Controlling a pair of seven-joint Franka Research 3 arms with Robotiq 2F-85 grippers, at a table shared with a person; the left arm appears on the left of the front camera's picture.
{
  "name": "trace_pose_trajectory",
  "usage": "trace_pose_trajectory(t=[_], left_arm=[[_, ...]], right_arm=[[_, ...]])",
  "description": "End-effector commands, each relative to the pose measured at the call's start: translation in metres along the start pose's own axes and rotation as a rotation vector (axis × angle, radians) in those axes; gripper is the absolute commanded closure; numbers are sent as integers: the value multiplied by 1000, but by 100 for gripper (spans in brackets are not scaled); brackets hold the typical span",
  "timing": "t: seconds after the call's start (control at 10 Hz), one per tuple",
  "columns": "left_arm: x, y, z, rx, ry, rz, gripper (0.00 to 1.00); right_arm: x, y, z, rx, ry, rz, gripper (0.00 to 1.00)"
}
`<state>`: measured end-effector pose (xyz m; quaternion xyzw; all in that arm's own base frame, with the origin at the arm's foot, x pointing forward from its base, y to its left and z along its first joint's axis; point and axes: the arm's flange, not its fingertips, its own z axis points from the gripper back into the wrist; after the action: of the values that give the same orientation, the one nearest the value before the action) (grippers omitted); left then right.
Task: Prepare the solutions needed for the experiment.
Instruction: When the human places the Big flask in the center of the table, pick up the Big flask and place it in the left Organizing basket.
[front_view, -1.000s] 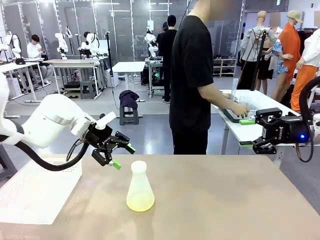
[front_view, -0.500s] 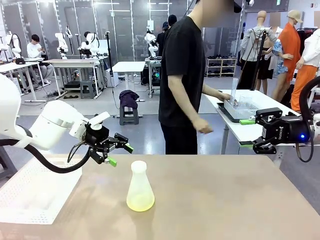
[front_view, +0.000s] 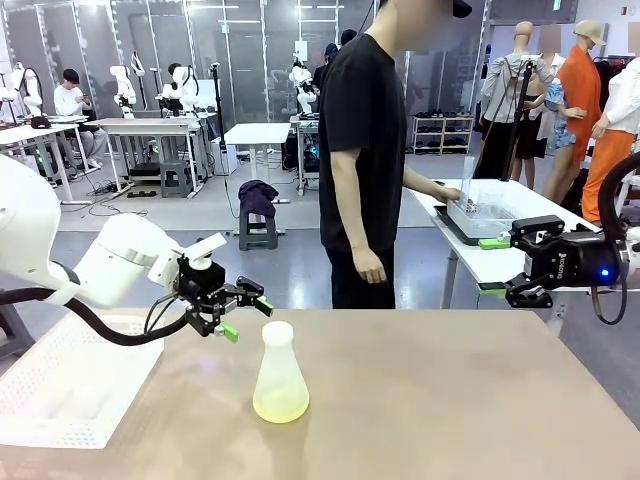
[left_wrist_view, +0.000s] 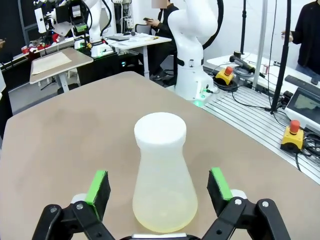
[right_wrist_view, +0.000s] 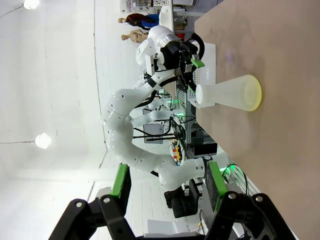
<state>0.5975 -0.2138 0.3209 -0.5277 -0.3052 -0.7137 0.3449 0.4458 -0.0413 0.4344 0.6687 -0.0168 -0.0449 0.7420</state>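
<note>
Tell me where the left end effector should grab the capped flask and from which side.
Likely best at the narrow neck just below the white cap of the flask, coming in level from the robot's left. The left end effector already stands open, facing it, pads on either side. The body widens toward the base holding the yellow solution, so low down looks too wide.

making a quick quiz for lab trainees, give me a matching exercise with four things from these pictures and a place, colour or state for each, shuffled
Things:
1. flask
2. solution
3. left gripper
4. perforated tray

Descriptions:
A. white, at the table's left edge
B. open, fingers apart, just left of the flask's neck
C. pale yellow shallow layer
D. upright, mid-table, white cap on top

Pairs: 1-D, 2-C, 3-B, 4-A
</note>
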Motion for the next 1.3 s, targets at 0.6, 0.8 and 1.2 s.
trace_pose_trajectory(t=[0.6, 0.8, 1.2], left_arm=[[-22, 3, -24, -64, -99, 26, 0], [-26, 1, -28, -73, -126, 32, 0], [-25, -2, -29, -67, -76, 36, 0]], right_arm=[[0, 1, 0, 4, 2, 3, 24], [0, 1, 0, 4, 2, 3, 24], [0, 1, 0, 4, 2, 3, 24]])
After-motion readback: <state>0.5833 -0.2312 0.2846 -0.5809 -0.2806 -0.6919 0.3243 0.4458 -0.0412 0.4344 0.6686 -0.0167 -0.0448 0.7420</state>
